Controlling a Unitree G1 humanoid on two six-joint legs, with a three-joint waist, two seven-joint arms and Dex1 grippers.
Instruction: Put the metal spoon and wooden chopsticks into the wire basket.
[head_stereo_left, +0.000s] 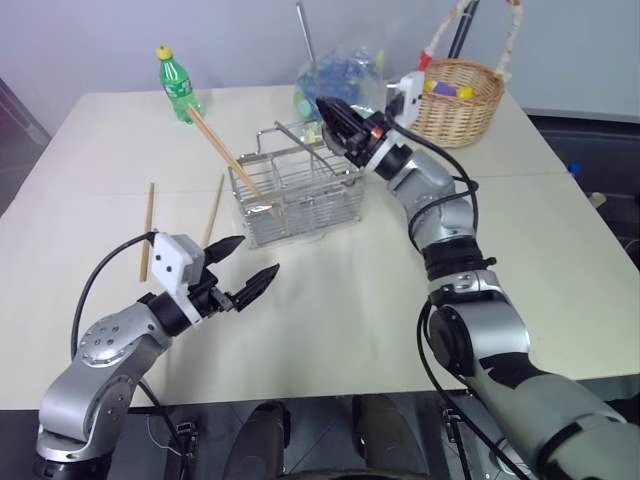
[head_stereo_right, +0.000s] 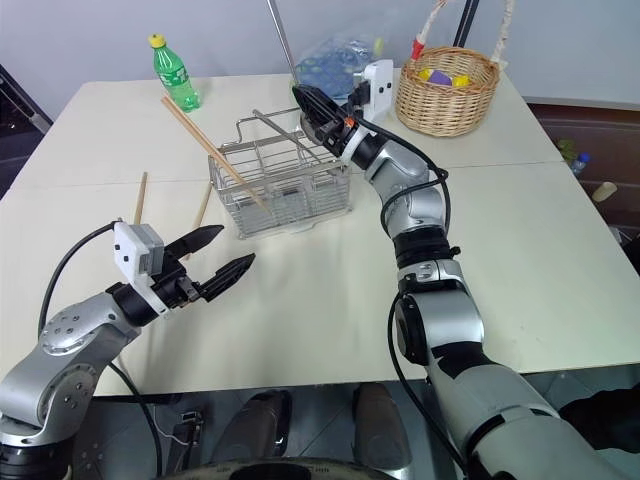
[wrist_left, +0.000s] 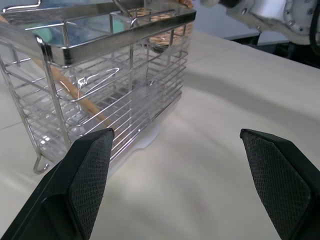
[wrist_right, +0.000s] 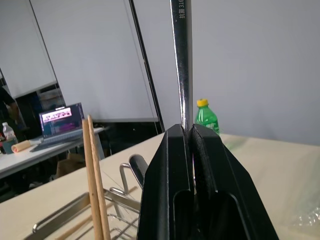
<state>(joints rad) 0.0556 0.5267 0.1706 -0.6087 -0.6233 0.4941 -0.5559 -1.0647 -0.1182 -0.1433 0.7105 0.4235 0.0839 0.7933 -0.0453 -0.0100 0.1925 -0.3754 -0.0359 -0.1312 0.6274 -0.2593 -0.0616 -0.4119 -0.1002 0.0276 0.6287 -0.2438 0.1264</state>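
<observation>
The wire basket (head_stereo_left: 300, 195) stands mid-table. A pair of wooden chopsticks (head_stereo_left: 222, 150) leans in it, sticking out toward the far left. Two more chopsticks lie flat on the table to its left, one (head_stereo_left: 148, 230) farther out and one (head_stereo_left: 213, 210) nearer the basket. My right gripper (head_stereo_left: 326, 104) hovers over the basket's far side, shut on the metal spoon (head_stereo_left: 305, 30), whose handle points straight up (wrist_right: 181, 60). My left gripper (head_stereo_left: 258, 256) is open and empty, low over the table in front of the basket (wrist_left: 100, 75).
A green plastic bottle (head_stereo_left: 178, 85) stands at the table's far left. A clear bag with blue contents (head_stereo_left: 345, 70) lies behind the wire basket. A round wicker basket (head_stereo_left: 460, 100) holding small toys sits at the far right. Bare tabletop (head_stereo_left: 330, 300) lies between the arms.
</observation>
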